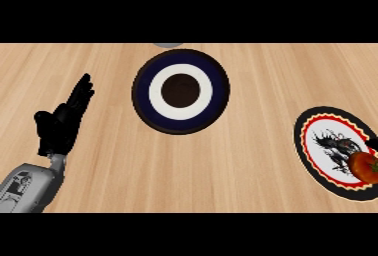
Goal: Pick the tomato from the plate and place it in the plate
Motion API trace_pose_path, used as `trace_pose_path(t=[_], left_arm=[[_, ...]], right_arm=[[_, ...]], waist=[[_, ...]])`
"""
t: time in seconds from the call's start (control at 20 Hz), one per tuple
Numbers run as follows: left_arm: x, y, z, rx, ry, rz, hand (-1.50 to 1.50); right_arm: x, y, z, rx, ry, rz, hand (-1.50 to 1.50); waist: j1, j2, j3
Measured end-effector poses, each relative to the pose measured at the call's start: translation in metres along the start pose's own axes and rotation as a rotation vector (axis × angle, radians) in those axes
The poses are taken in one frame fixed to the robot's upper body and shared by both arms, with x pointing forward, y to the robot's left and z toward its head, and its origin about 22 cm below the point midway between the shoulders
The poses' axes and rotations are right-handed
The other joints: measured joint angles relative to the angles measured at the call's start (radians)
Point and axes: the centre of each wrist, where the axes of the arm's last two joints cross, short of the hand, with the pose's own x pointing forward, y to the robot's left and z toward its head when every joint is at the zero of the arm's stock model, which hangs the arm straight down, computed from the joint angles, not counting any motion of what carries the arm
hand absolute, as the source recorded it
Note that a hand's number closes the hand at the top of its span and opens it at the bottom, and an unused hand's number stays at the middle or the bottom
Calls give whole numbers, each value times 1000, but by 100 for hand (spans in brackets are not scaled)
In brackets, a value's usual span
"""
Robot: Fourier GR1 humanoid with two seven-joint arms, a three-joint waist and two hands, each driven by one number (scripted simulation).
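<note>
A red tomato (365, 167) lies on the right part of a plate (310, 150) with a black rim, a red zigzag band and a dark drawing on white, at the view's right edge. Farther back, in the middle, sits a second plate (145, 107), dark blue with a white ring and a black centre, with nothing on it. My left hand (63, 122) rests open at the left, fingers straight and pointing up, apart from both plates. Of my right hand only a black fingertip shows, at the right edge just behind the tomato.
A small grey object (168, 44) peeks in at the far edge behind the blue plate. Light wooden counter (244, 165) spreads between the two plates.
</note>
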Motion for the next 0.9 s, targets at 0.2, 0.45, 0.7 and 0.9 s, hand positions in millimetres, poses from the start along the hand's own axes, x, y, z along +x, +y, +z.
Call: trace_pose_path(t=[0.2, 0.45, 0.7, 0.9], left_arm=[[-2, -4, 1, -8, 2, 0, 0], [-5, -8, 0, -15, 5, -2, 0], [-4, -11, 4, -22, 4, 2, 0], [-1, -18, 0, -25, 4, 1, 0]], right_arm=[[12, -46, 18, -61, 5, 122, -150], [36, -93, 24, 58, 112, 317, -150], [48, -122, 25, 183, 237, 436, -150], [52, -132, 18, 258, 298, 487, -150]], waist=[[5, -1, -2], [9, 0, -3], [18, 0, -4], [19, 1, -4]])
